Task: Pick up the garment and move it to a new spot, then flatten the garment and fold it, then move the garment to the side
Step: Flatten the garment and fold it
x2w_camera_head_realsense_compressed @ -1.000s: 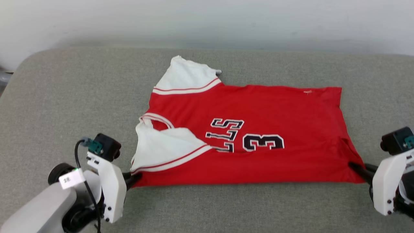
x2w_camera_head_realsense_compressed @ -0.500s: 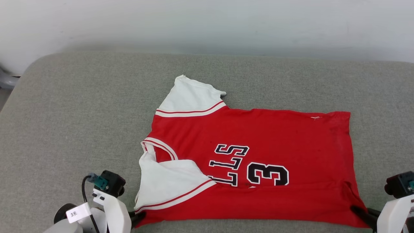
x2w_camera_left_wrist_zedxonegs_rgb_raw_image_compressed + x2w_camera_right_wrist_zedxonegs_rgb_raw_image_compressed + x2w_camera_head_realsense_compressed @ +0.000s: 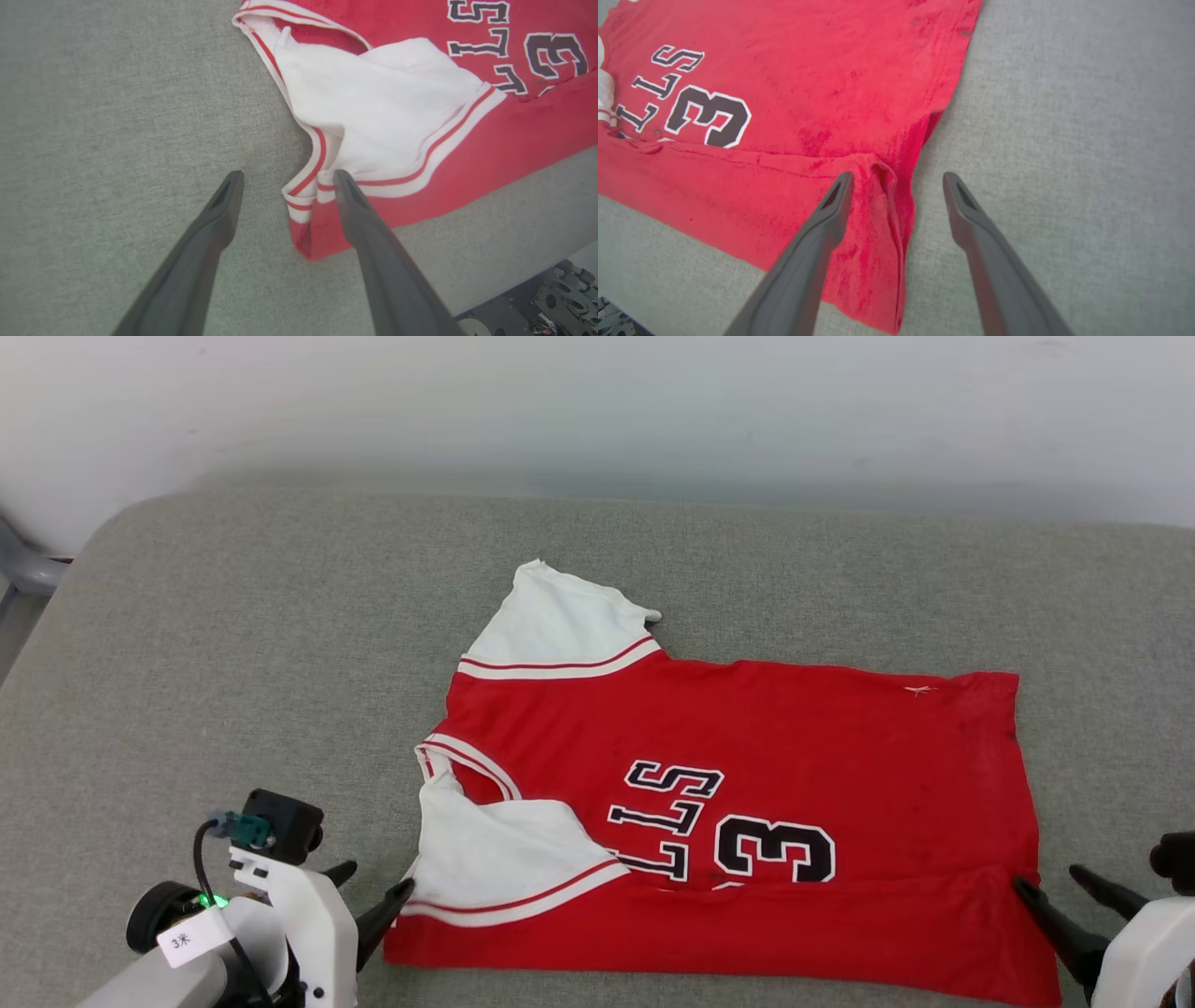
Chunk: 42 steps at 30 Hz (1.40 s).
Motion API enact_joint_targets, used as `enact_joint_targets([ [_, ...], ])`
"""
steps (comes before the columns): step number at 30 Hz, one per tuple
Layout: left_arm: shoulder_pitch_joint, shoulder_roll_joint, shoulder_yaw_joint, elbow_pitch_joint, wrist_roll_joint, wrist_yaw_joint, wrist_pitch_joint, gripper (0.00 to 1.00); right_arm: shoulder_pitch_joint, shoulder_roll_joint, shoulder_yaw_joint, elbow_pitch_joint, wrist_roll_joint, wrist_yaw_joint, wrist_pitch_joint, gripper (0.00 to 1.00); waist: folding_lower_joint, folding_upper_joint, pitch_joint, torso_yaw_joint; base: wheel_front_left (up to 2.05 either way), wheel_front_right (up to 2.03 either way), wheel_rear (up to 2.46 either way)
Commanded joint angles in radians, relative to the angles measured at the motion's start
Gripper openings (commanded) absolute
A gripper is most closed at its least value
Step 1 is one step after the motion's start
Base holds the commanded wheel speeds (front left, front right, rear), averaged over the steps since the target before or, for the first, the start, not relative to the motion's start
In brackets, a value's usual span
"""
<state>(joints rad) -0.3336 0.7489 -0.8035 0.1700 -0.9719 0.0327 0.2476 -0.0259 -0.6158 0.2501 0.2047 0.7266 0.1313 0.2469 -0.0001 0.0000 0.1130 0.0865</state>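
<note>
It seemed a plain test lab: grey cloth-covered bench (image 3: 233, 616) under the left pincer (image 3: 379, 875), bare white wall (image 3: 597, 401) beyond.

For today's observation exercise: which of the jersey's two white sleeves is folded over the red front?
The sleeve beside the left gripper: it lies over the red jersey front, hiding some lettering. The far sleeve spreads on the grey cushion.
</note>
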Motion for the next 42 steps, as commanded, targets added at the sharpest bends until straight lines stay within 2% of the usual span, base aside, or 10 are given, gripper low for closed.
enact_joint_targets([
  [1, -0.014, 0.009, 0.009, -0.012, 0.011, 0.008, -0.017, 1.0, -0.012, 0.016, -0.014, -0.001, -0.02, -0.001, -0.032, 1.0, 0.0001, 0.0, -0.005, 0.001, 0.0, 0.0, 0.0],
  [11, -0.102, 0.047, 0.097, -0.088, 0.088, 0.078, -0.142, 1.0, -0.055, 0.148, -0.162, -0.089, -0.229, -0.001, -0.285, 1.0, 0.0001, 0.0, 0.007, -0.026, 0.0, 0.0, 0.0],
  [16, -0.2, 0.039, 0.127, -0.092, 0.123, 0.067, -0.175, 1.0, -0.08, 0.229, -0.23, -0.165, -0.338, -0.001, -0.389, 1.0, 0.0001, 0.0, 0.047, -0.055, 0.0, 0.0, 0.0],
  [20, -0.292, 0.031, 0.136, -0.062, 0.144, 0.042, -0.163, 1.0, -0.093, 0.288, -0.25, -0.227, -0.405, -0.001, -0.422, 1.0, 0.0001, 0.0, 0.09, -0.083, 0.0, 0.0, 0.0],
  [26, -0.447, 0.01, 0.126, 0.012, 0.121, -0.035, -0.053, 1.0, -0.106, 0.329, -0.226, -0.316, -0.487, -0.001, -0.409, 1.0, 0.0001, 0.0, 0.175, -0.124, 0.0, 0.0, 0.0],
  [31, -0.592, 0.0, 0.117, 0.099, 0.081, -0.09, 0.098, 1.0, -0.135, 0.334, -0.208, -0.363, -0.511, -0.001, -0.405, 1.0, 0.0001, 0.0, 0.256, -0.153, 0.0, 0.0, 0.0],
  [33, -0.62, -0.003, 0.115, 0.118, 0.068, -0.096, 0.136, 1.0, -0.139, 0.333, -0.203, -0.368, -0.514, -0.001, -0.403, 1.0, 0.0001, 0.0, 0.271, -0.158, 0.0, 0.0, 0.0],
  [38, -0.753, -0.011, 0.111, 0.181, -0.005, -0.121, 0.341, 1.0, -0.176, 0.326, -0.184, -0.387, -0.518, -0.001, -0.404, 1.0, 0.0001, 0.0, 0.346, -0.183, 0.0, 0.0, 0.0],
  [40, -0.822, -0.019, 0.106, 0.209, -0.03, -0.12, 0.441, 1.0, -0.197, 0.323, -0.182, -0.392, -0.52, -0.001, -0.405, 1.0, 0.0001, 0.0, 0.382, -0.191, 0.0, 0.0, 0.0],
  [42, -0.864, -0.024, 0.098, 0.229, -0.031, -0.116, 0.49, 1.0, -0.211, 0.322, -0.18, -0.393, -0.522, -0.001, -0.405, 1.0, 0.0001, 0.0, 0.402, -0.195, 0.0, 0.0, 0.0],
])
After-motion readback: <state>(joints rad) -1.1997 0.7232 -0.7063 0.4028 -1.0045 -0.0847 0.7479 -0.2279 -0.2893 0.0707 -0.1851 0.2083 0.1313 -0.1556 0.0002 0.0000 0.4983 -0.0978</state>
